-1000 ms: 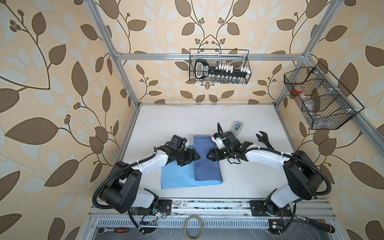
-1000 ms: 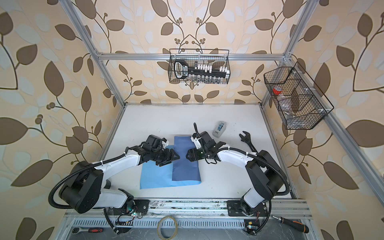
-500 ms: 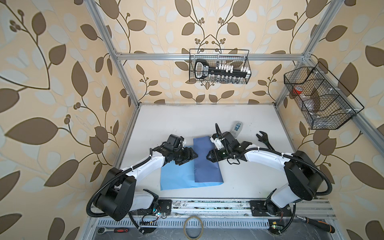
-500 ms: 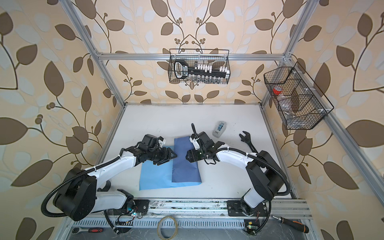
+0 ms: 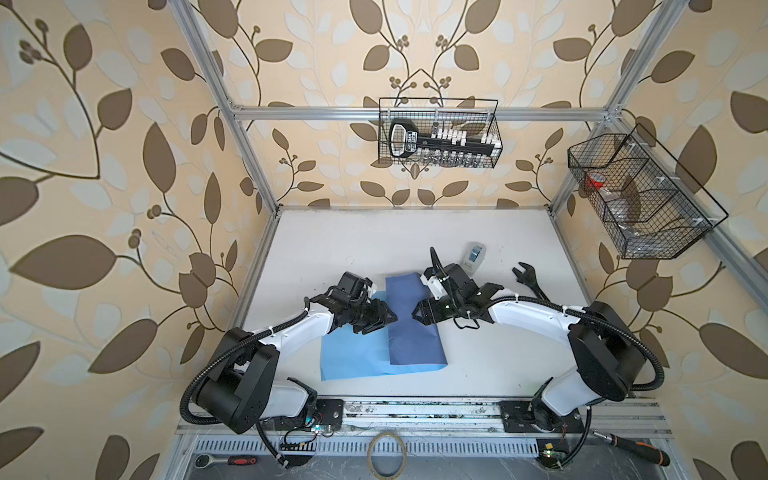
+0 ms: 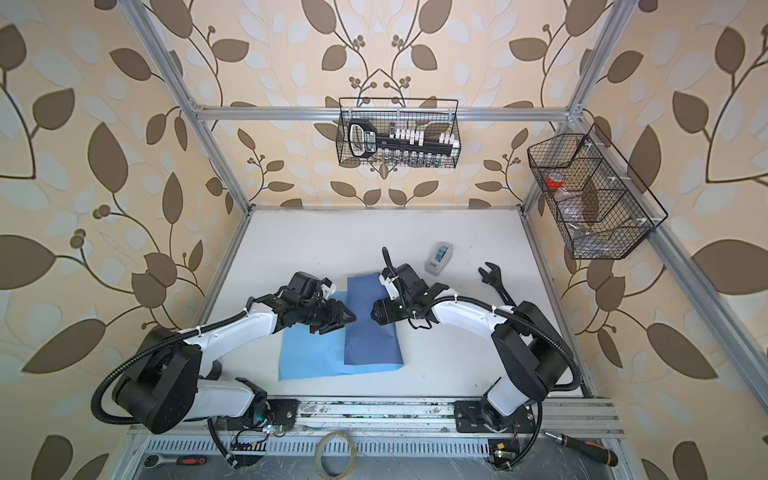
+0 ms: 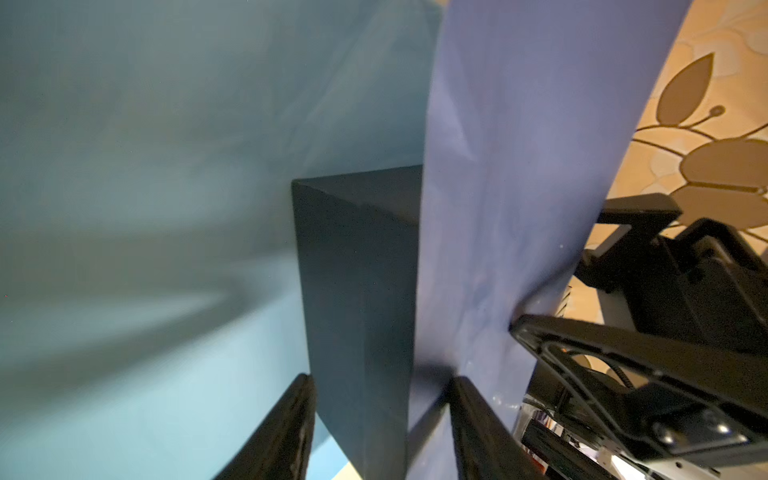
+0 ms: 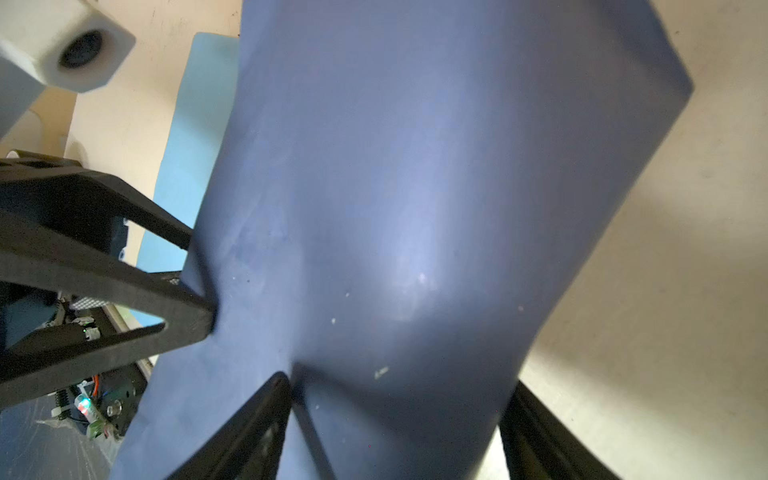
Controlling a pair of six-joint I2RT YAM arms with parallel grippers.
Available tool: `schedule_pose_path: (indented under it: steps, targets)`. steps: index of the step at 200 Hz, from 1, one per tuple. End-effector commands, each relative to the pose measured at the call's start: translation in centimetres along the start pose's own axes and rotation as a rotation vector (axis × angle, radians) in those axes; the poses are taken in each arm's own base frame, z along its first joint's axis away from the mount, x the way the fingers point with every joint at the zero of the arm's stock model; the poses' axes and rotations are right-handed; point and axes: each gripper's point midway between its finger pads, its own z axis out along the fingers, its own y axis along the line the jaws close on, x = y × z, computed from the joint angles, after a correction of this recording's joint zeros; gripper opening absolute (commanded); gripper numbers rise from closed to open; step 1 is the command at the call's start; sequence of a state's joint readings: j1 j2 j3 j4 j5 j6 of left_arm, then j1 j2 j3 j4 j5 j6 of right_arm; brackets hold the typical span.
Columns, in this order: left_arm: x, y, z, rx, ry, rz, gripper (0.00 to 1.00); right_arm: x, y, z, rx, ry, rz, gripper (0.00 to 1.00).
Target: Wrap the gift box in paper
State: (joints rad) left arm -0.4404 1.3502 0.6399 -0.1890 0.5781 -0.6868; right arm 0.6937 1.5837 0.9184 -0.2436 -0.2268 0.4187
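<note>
on table, paper lay folded over gift box; left gripper spread astride it; right gripper spread, touching paper

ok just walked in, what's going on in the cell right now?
Both arms are partway through a wrap. The paper has its darker flap folded over the gift box, which shows only in the left wrist view. The left pincer straddles the box's exposed side and the flap's edge. The right pincer meets the covered box from the opposite side, creasing the paper. Neither is clamped. The light-blue half lies flat, not yet folded over.
</note>
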Motion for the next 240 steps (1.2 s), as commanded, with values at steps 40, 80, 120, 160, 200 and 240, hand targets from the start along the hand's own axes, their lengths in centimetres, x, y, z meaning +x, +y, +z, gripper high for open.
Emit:
schedule_pose_path:
  steps: [40,80,120,160,200,240]
  targets:
    - [1.3,1.4,0.9,-0.016,0.034,-0.01,0.33,-0.3,-0.2,-0.4,0.031,0.002,-0.02,0.83]
    - [2.3,3.0,1.0,-0.037,0.041,-0.03,0.28,-0.6,-0.8,-1.3,0.02,-0.012,0.001,0.86]
    - [2.3,3.4,0.5,-0.034,0.021,-0.042,0.27,-0.4,-1.3,-1.8,-0.006,-0.013,0.031,0.89]
    - [2.0,2.9,0.4,-0.013,0.011,-0.043,0.25,0.1,-2.1,-1.4,-0.008,-0.003,0.062,0.9]
    - [1.0,0.9,-0.7,0.033,-0.03,-0.023,0.31,1.4,-2.9,0.0,0.012,0.033,0.071,0.84]
    - [-0.9,-1.7,-2.3,0.06,-0.091,0.011,0.68,2.4,-2.5,1.1,0.01,0.056,0.062,0.82]
